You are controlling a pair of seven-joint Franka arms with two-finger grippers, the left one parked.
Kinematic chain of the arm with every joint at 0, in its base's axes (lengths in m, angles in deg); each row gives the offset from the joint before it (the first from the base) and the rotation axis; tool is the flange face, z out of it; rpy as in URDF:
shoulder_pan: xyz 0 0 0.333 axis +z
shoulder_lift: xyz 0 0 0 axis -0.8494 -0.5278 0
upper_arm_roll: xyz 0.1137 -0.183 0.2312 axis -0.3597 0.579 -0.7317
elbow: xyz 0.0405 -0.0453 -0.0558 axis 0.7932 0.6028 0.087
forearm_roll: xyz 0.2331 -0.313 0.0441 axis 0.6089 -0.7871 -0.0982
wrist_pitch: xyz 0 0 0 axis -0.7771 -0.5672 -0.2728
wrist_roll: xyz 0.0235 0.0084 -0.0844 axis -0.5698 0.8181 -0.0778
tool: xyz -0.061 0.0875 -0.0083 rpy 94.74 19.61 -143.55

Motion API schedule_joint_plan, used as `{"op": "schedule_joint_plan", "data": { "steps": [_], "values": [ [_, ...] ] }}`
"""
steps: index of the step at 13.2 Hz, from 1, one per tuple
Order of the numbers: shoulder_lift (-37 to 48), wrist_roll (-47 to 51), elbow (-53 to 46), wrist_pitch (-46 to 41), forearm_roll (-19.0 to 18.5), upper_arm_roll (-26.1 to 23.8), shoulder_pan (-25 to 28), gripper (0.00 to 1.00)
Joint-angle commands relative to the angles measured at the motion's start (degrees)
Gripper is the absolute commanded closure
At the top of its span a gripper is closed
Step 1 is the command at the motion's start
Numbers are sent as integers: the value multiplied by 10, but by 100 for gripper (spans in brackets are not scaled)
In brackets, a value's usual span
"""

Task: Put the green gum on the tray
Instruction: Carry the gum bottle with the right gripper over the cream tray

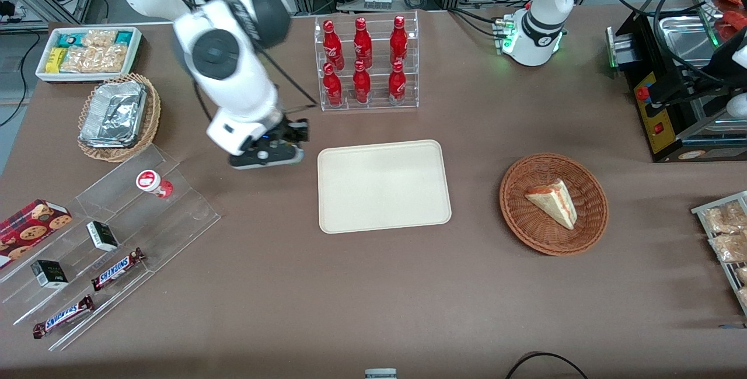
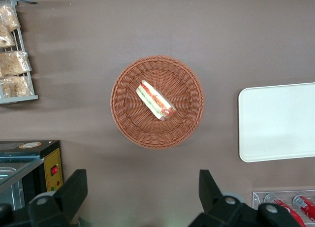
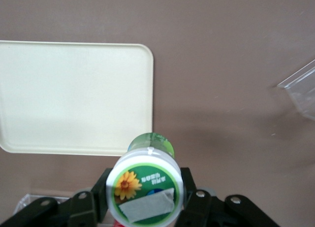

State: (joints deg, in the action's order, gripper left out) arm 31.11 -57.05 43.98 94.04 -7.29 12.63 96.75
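The green gum (image 3: pixel 146 185), a small green bottle with a white lid bearing a green-and-yellow flower mark, sits clamped between the two black fingers of my right gripper (image 3: pixel 146 197). The bottle hangs above the bare brown table beside the tray's rim. The cream-beige tray (image 3: pixel 74 96) has nothing on it. In the front view the gripper (image 1: pixel 274 151) hovers just off the tray's (image 1: pixel 382 186) edge toward the working arm's end, and the bottle is hidden by the hand there. The tray's corner also shows in the left wrist view (image 2: pixel 278 121).
A red-lidded gum bottle (image 1: pixel 153 183) stands on the clear stepped shelf (image 1: pixel 111 239) with chocolate bars and small boxes. A clear rack of red bottles (image 1: pixel 365 63) stands farther from the front camera than the tray. A wicker basket with a sandwich (image 1: pixel 553 204) lies toward the parked arm's end.
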Motion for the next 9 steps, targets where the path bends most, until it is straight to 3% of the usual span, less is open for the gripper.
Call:
{"op": "schedule_joint_plan", "data": {
  "steps": [1,6,9],
  "values": [
    [-74,57,-62,20,13,7,29,100],
    [-178,152,-116,116,18,6,91,100],
    [-213,161,-117,169,51,6,103,100]
  ]
}}
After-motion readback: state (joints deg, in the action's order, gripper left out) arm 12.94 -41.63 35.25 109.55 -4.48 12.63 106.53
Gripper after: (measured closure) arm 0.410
